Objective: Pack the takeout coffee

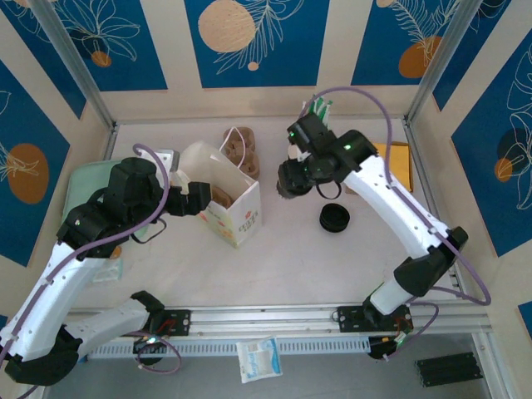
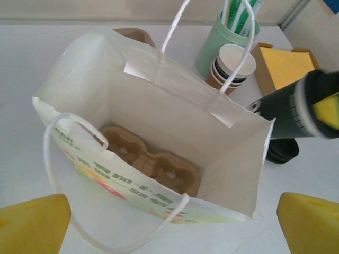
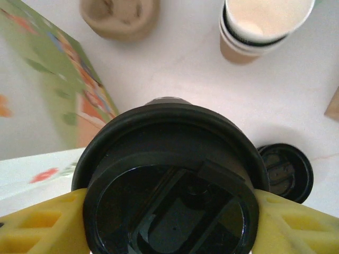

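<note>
We saw the right gripper [image 3: 169, 228] clamped on the takeout coffee [image 3: 170, 196] at its black lid, just right of the paper bag [image 2: 159, 121]. The left gripper [image 2: 172, 228] stood wide open left of the bag. We could not read the bag's printed lettering.

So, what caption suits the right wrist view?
Right tool gripping the lidded coffee beside the bag.
</note>
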Tool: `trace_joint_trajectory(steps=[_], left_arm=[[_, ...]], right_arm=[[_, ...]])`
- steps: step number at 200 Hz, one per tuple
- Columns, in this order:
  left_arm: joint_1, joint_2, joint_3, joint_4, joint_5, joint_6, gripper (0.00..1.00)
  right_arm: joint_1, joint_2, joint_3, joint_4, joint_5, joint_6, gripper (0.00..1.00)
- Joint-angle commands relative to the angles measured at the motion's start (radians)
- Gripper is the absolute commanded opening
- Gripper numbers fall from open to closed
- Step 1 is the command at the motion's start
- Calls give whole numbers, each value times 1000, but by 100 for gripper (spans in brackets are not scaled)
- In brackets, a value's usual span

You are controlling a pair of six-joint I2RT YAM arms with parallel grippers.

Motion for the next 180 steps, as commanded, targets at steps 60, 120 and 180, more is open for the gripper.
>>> trace_joint_trajectory(steps=[60,120,180], left_arm=[[-2,-59,-46,-48,-214,-36,99],[-1,-86,-96,-29,-243,-48,99],[0,-95,-138,15,-226,-33,83]], right_arm=[[56,2,451,-170,-52,-36,58],[199,176,755,-196,-109,-41,58],[262,320,819,-166,-127,-50,57]])
